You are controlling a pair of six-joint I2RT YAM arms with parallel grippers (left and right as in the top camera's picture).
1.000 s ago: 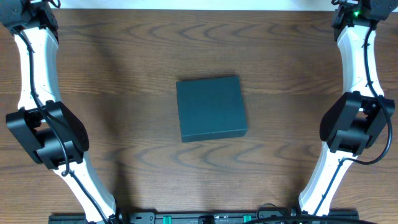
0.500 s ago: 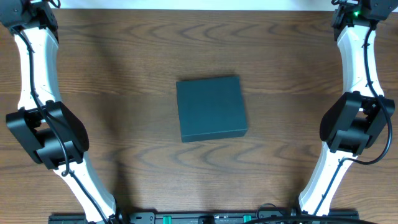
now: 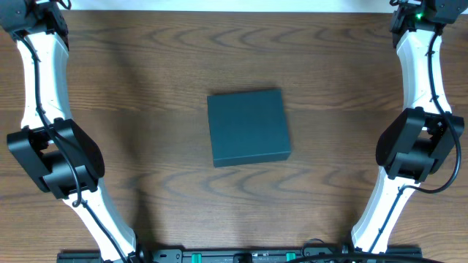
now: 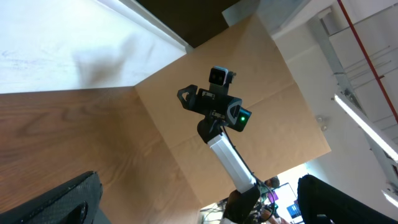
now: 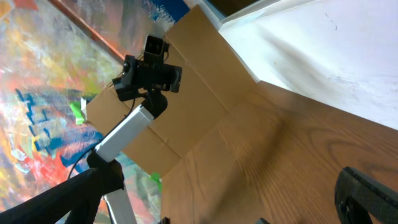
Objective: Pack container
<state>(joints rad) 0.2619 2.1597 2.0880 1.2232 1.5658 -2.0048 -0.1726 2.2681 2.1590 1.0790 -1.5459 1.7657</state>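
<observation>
Overhead view: a dark teal box sits with its lid down near the middle of a wood-grain table, its edges turned slightly off square to the table's. Nothing touches it. The left arm and the right arm rise along opposite sides of the table, each well apart from the box, their white links running up toward the far corners, where a green light glows on the right arm's wrist.

The left wrist camera shows the left claw spread wide and holding nothing, with one dark finger low in each corner of the frame. Between them the other arm's wrist stands in front of a brown cardboard sheet.

The right wrist camera shows the right claw likewise wide open and empty (only the tips of its black fingers enter the frame). It looks across bare tabletop toward the opposite arm, the cardboard and a brightly coloured painting. The box appears in neither wrist view.
</observation>
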